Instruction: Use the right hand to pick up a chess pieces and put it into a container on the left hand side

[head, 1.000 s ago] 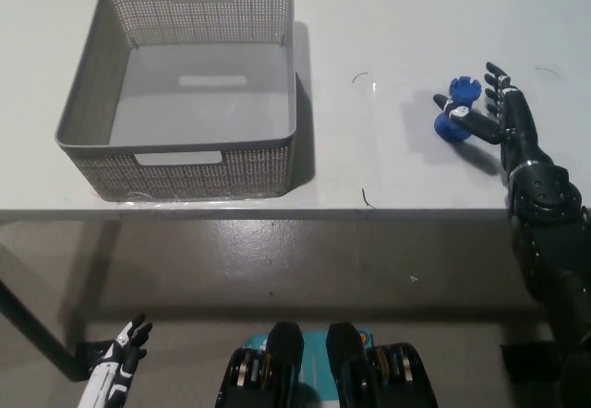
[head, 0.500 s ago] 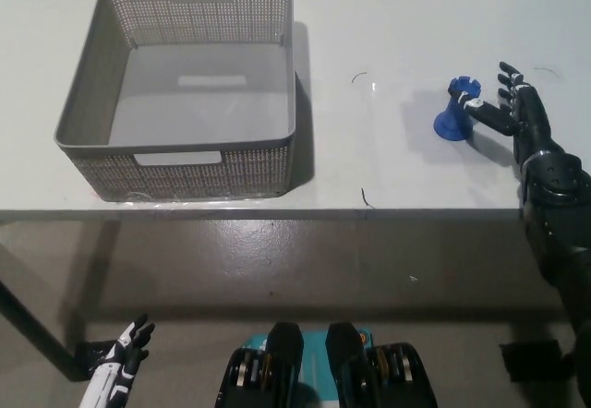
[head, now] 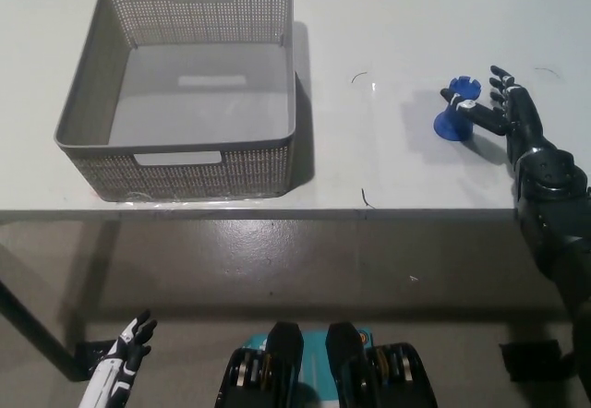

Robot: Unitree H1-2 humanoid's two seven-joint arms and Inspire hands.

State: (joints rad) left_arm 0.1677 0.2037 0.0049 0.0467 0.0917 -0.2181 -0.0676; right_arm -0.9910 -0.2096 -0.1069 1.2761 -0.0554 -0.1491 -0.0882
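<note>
Right hand beside the blue chess piece on the white table.
The right hand (head: 506,113), fingers spread, touches the upright chess piece (head: 455,109) from its right; the grey basket (head: 277,76) stands well left. The left hand (head: 125,357) rests low, near left.

— What is sitting on the white worktop (head: 388,20)?
— A grey mesh basket (head: 185,85) is resting at its left, and a blue chess piece (head: 455,111) is standing upright at its right, well apart from the basket.
</note>
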